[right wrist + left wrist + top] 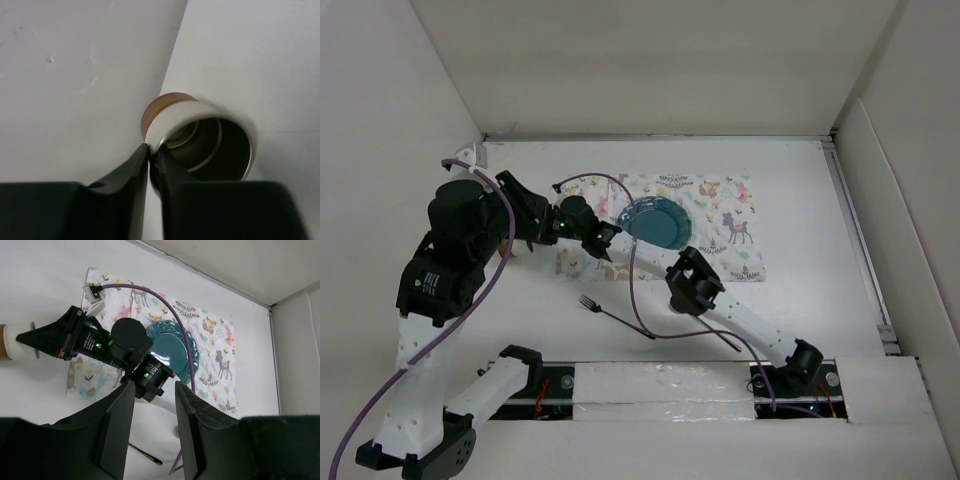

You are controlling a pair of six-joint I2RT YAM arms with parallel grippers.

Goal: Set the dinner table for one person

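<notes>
Overhead: the dinner table [810, 300] is white and matte. My right arm reaches across the placemat [720, 215] toward the left wall, with my left arm poised above it.

Left wrist: my left gripper [153, 387] is half open and empty, hovering over the right wrist. The cup [7, 342] lies on its side, off the placemat's left edge, at my right gripper's [22, 337] tip.

Right wrist: the jaws pinch the cup's rim wall, one finger inside. I reckon it light, rigid and slick. A rim hold may pivot, so seat deep.

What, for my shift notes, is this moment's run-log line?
right gripper: pinching cup rim | left gripper: open, empty | plate: on placemat | fork: on dinner table
</notes>
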